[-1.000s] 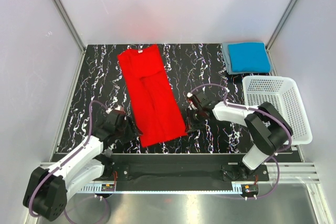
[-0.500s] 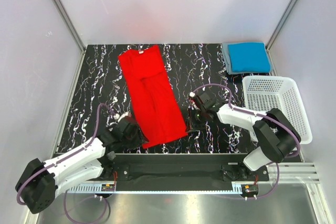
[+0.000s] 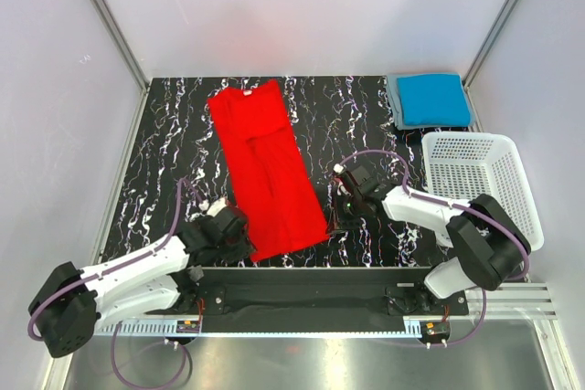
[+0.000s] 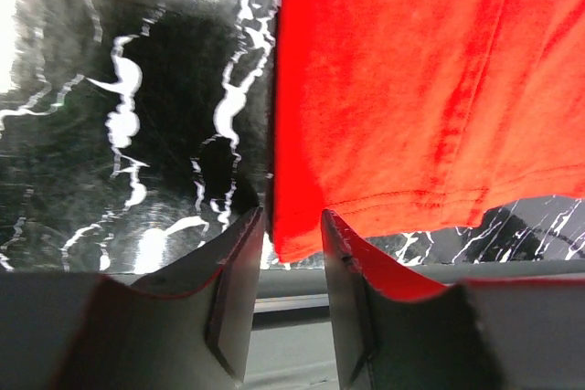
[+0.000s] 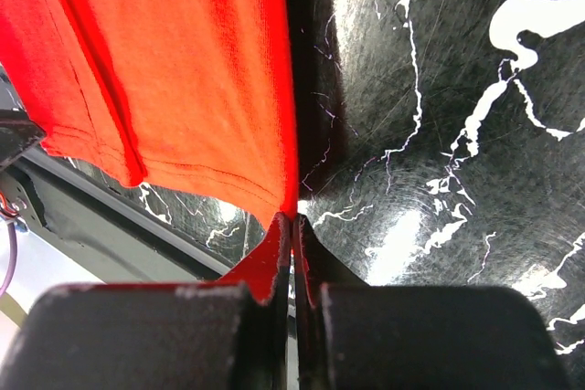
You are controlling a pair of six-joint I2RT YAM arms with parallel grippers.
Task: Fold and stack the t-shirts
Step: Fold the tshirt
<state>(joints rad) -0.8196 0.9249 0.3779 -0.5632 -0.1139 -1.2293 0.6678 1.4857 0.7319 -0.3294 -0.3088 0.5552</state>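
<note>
The red t-shirt (image 3: 267,166) lies folded into a long strip down the middle of the table. My left gripper (image 3: 242,237) is open at the strip's near left corner. In the left wrist view that corner of the red cloth (image 4: 411,89) sits between the spread fingers of the left gripper (image 4: 292,230). My right gripper (image 3: 334,218) is at the near right corner. In the right wrist view the right gripper (image 5: 294,221) is shut on the corner tip of the red shirt (image 5: 164,61). The folded blue t-shirt (image 3: 431,100) lies on the grey-blue t-shirt (image 3: 393,102) at the back right.
A white mesh basket (image 3: 475,184) stands at the right edge, just behind the right arm. The black marbled table (image 3: 174,162) ends at a metal rail (image 3: 302,299) close in front of both grippers. White walls close in the back and sides.
My left gripper has moved right and nearer, up to the shirt's near left corner. My right gripper has shifted slightly nearer along the near right corner.
</note>
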